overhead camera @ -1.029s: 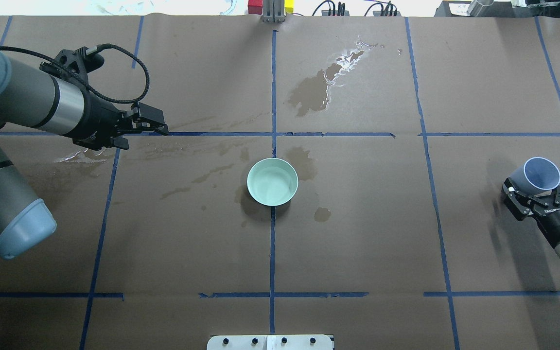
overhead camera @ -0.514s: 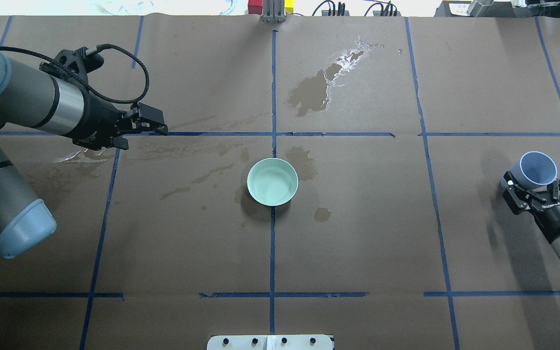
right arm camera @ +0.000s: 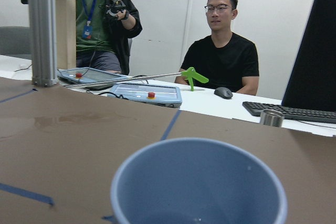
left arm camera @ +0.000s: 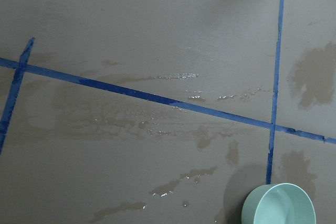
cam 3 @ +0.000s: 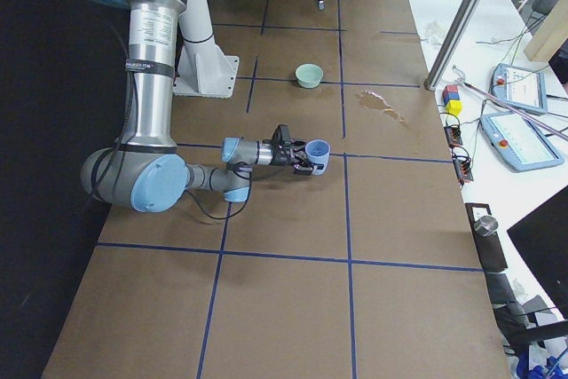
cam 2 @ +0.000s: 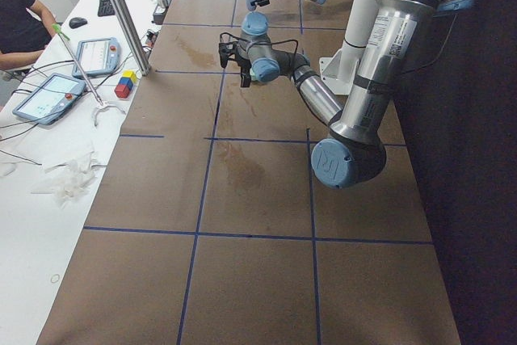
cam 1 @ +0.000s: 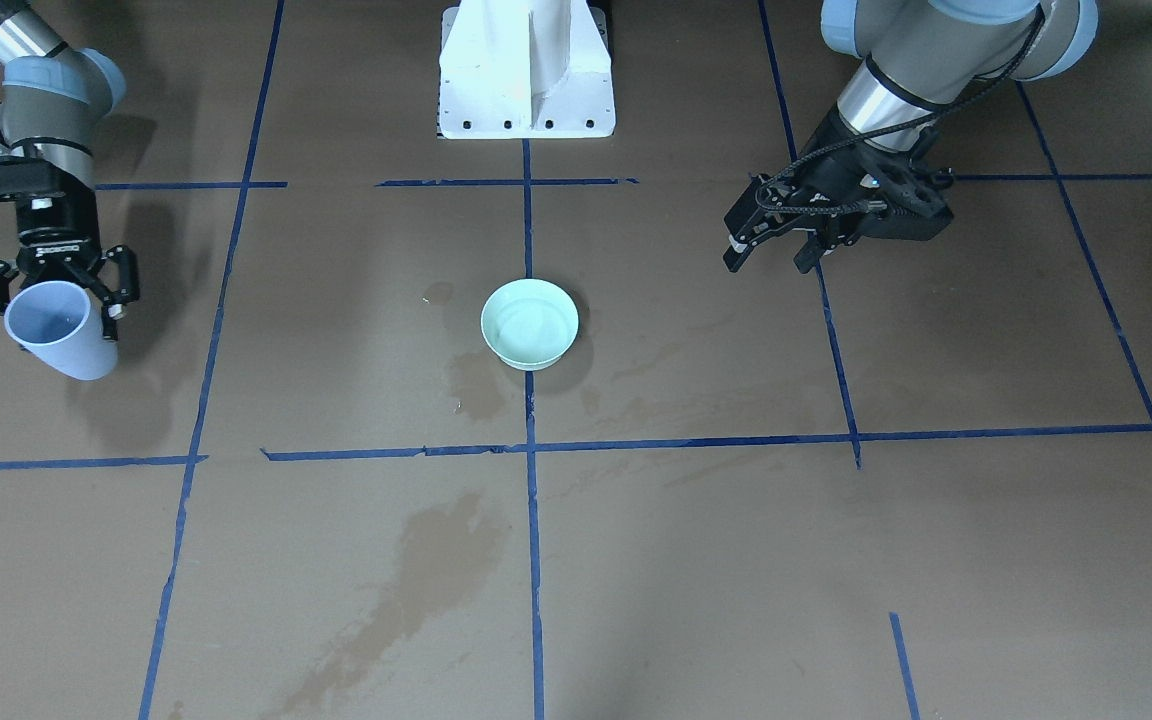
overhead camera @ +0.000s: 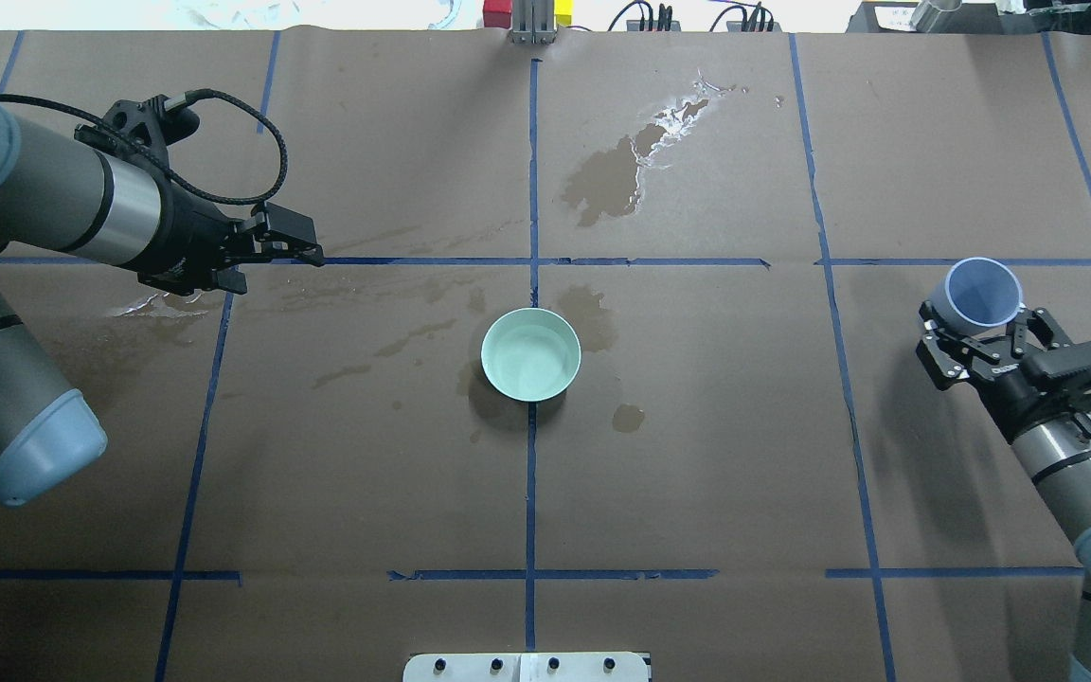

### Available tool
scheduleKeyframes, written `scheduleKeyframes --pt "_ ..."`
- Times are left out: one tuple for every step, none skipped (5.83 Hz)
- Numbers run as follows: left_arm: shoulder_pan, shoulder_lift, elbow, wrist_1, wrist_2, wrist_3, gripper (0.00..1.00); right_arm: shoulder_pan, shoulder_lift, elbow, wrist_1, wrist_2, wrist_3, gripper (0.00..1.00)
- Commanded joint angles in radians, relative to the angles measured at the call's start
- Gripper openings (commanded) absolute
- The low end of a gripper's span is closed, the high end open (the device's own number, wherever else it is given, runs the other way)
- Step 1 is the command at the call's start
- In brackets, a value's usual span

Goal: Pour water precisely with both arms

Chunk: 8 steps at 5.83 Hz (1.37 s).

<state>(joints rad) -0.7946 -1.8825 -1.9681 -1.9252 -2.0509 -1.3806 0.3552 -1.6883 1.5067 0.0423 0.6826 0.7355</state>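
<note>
Over the right end of the brown paper-covered surface [overhead camera: 697, 474], the right claw [overhead camera: 981, 320] pinches a pale blue plastic cup [overhead camera: 983, 292] by its wall, mouth up. The cup is well apart from the mint-green round bowl [overhead camera: 531, 355] at the centre. The left claw [cam 1: 768, 262] hangs spread and empty, well off to the bowl's other side. Water [cam 1: 528, 330] shows as wet patches and streaks on the paper around the bowl; whether the cup holds any cannot be told.

The step looks like the carry toward the pour. It pays to keep the cup level on the way, stop with its lip above the bowl's middle, then tip slowly, since dark wet stains [overhead camera: 612, 180] already mark the paper.

Compared with half a second ago, the cup sits nearer the bowl and farther from the robot. The left arm and the bowl are almost unmoved.
</note>
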Motion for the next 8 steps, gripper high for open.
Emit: scheduleKeyframes --pt "0.0 0.011 0.0 0.0 0.0 0.0 1.0 -0.004 0.076 0.196 -0.258 0.058 -0.025 0.15" --pt "0.0 0.011 0.0 0.0 0.0 0.0 1.0 -0.013 0.164 0.214 -0.366 0.057 -0.024 0.18" --pt "0.0 0.013 0.0 0.0 0.0 0.0 1.0 -0.042 0.23 0.208 -0.449 0.042 -0.021 0.17" --pt "0.0 0.011 0.002 0.0 0.0 0.0 1.0 -0.111 0.302 0.202 -0.522 0.017 -0.024 0.15" --pt "-0.005 0.011 0.002 0.0 0.0 0.0 1.0 -0.136 0.405 0.172 -0.644 -0.006 -0.025 0.14" --pt "-0.005 0.011 -0.001 0.0 0.0 0.0 1.0 -0.165 0.448 0.164 -0.709 -0.037 -0.027 0.12" --pt "-0.005 0.011 -0.002 0.0 0.0 0.0 1.0 -0.185 0.461 0.164 -0.792 -0.114 -0.033 0.12" --pt "-0.005 0.011 -0.003 0.0 0.0 0.0 1.0 -0.197 0.482 0.159 -0.812 -0.126 -0.156 0.11"
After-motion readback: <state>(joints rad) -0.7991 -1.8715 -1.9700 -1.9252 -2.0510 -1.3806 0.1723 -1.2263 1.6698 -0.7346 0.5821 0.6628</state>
